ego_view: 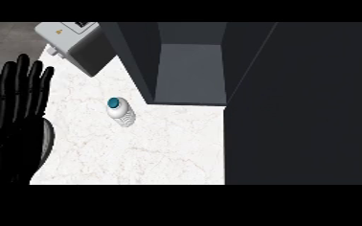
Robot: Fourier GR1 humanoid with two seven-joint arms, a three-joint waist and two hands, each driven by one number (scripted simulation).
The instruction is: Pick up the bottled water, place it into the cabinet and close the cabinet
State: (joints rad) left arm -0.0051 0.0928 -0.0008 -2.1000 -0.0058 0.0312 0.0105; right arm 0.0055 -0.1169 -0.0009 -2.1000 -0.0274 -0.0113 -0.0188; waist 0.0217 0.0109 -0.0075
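The left hand (pixel 25 105) rests at the view's left edge, fingers straight and spread, holding and touching nothing. The water bottle (pixel 120 112) with its blue cap stands upright on the white marble tabletop (pixel 155 148), just in front of the open dark cabinet (pixel 191 67). A grey appliance (pixel 79 45) sits behind it; its label is too small to read.

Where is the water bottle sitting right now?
In the head view, the water bottle stands on the white counter, left of centre, just in front of the open cabinet.
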